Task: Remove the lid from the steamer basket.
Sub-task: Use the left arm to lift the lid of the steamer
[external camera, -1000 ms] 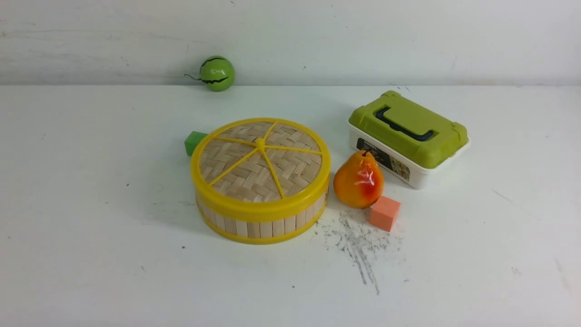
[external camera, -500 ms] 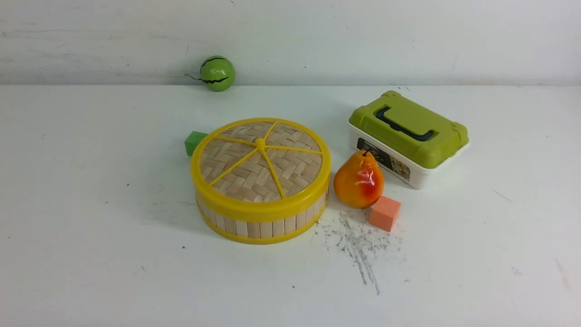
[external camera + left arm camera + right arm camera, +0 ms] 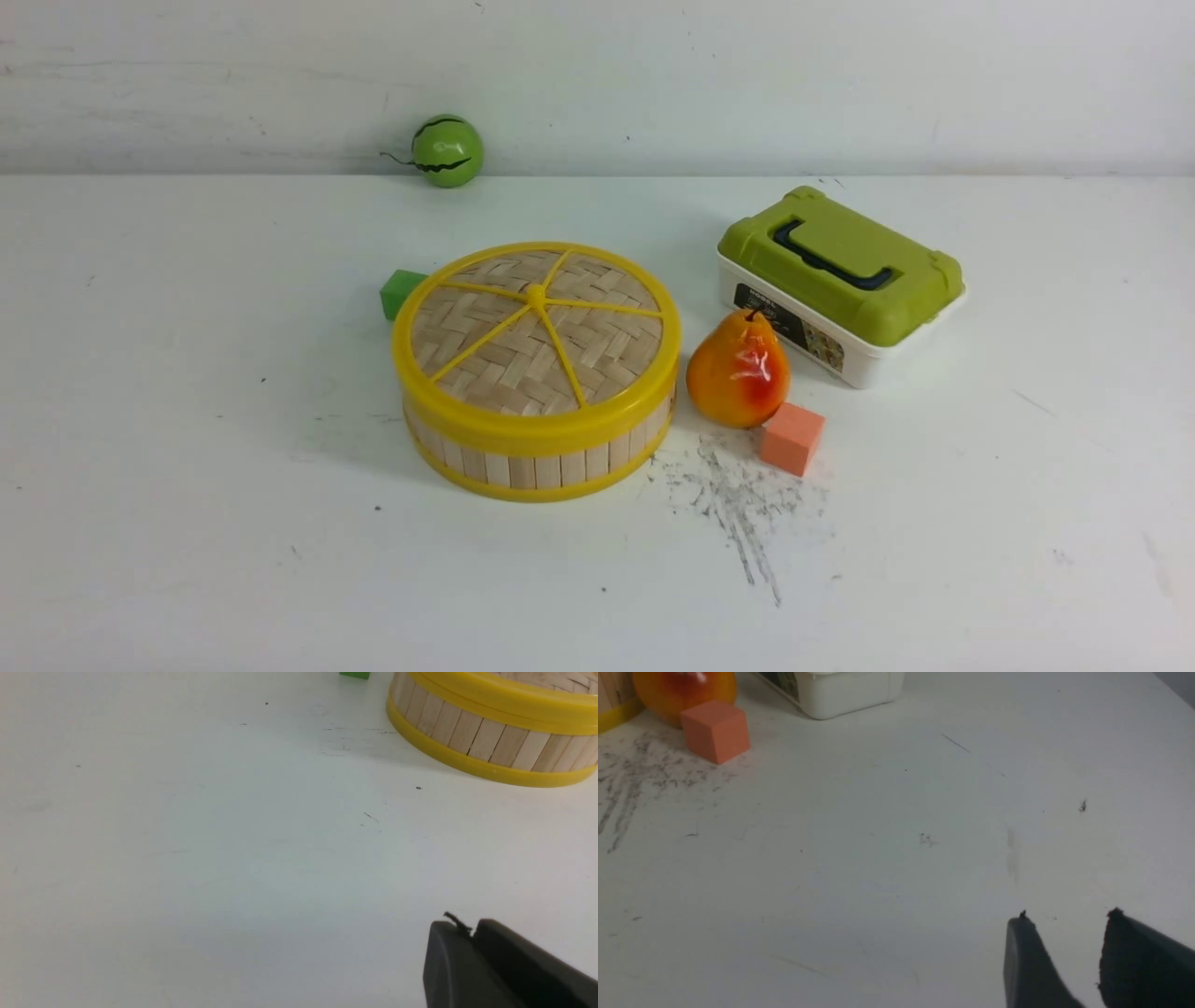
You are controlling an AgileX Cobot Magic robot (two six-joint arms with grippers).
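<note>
The lid (image 3: 535, 317), a woven bamboo disc with a yellow rim, spokes and centre knob, sits flat on the steamer basket (image 3: 523, 467) at the middle of the table. In the left wrist view the basket's slat wall (image 3: 486, 742) lies well ahead of my left gripper (image 3: 473, 931). Its dark fingers stand together with nothing between them, low over bare table. My right gripper (image 3: 1066, 921) is open and empty, far from the basket. Neither arm shows in the front view.
Right of the basket stand an orange pear (image 3: 738, 371), an orange cube (image 3: 791, 438) and a white box with an olive-green lid (image 3: 840, 280). A green cube (image 3: 400, 291) peeks out behind the basket's left side. A small watermelon ball (image 3: 447, 150) rests against the back wall.
</note>
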